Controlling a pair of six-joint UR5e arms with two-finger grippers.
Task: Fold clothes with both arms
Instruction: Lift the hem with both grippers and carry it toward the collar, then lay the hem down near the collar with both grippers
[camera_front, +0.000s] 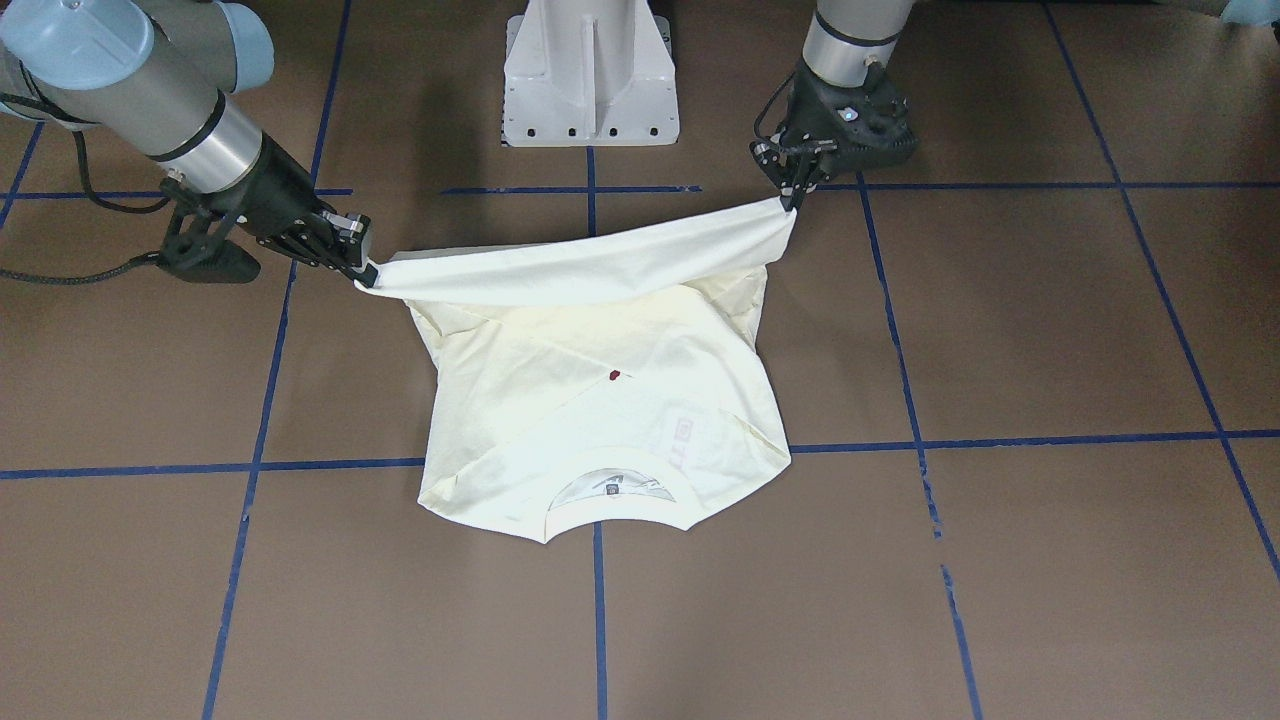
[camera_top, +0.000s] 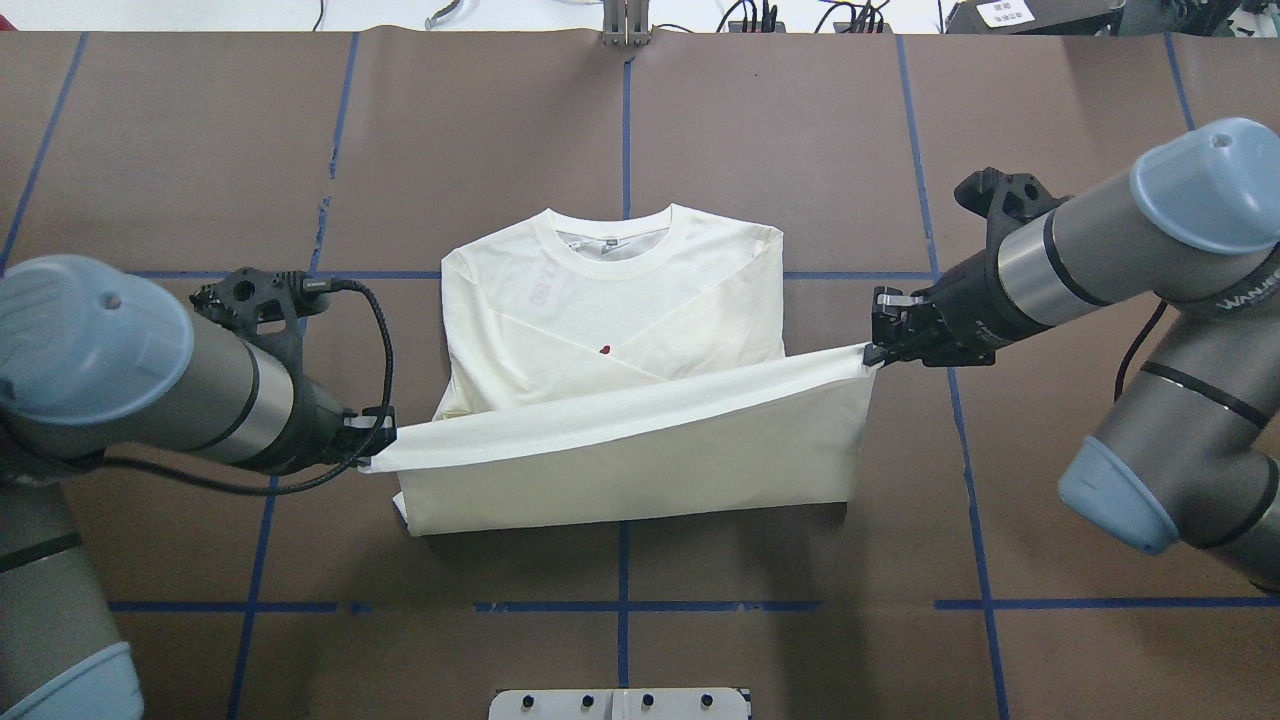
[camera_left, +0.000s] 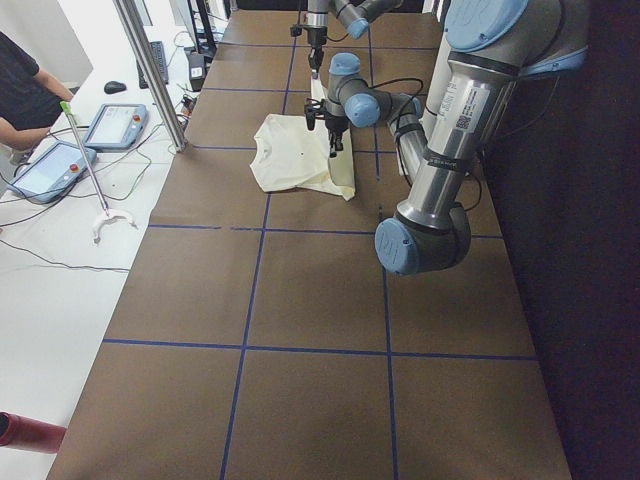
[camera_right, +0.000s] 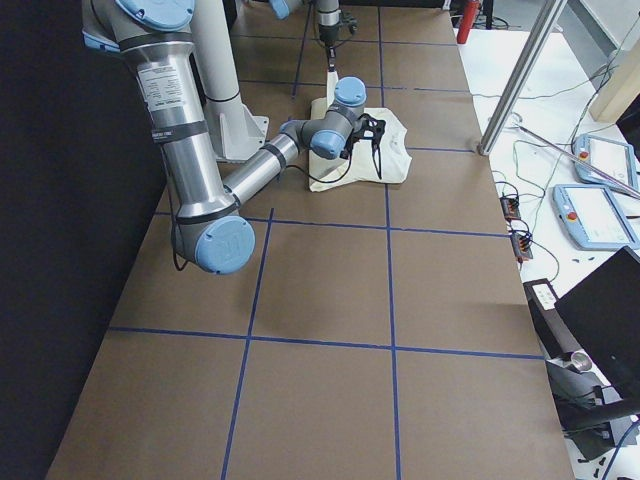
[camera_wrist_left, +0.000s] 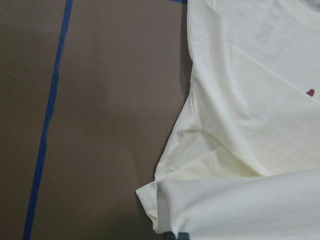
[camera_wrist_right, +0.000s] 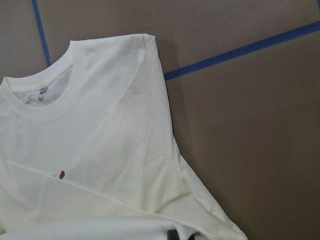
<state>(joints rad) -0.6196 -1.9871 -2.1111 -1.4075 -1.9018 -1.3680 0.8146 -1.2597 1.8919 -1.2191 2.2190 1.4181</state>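
The cream T-shirt (camera_top: 620, 300) lies front side up in the middle of the table, collar away from the robot, sleeves folded across its body. A small red mark (camera_top: 604, 350) shows near its centre. My left gripper (camera_top: 375, 442) is shut on one corner of the hem. My right gripper (camera_top: 873, 352) is shut on the other corner. The hem edge is lifted off the table and stretched taut between them, hanging over the lower part of the shirt. In the front-facing view the shirt (camera_front: 600, 400) hangs between the left gripper (camera_front: 795, 197) and the right gripper (camera_front: 366, 272).
The white pedestal base (camera_front: 590, 80) stands at the robot's edge of the table. Blue tape lines (camera_top: 622, 606) grid the brown table surface (camera_top: 200, 150). Tablets and cables lie on side benches (camera_left: 60, 170) alongside the table.
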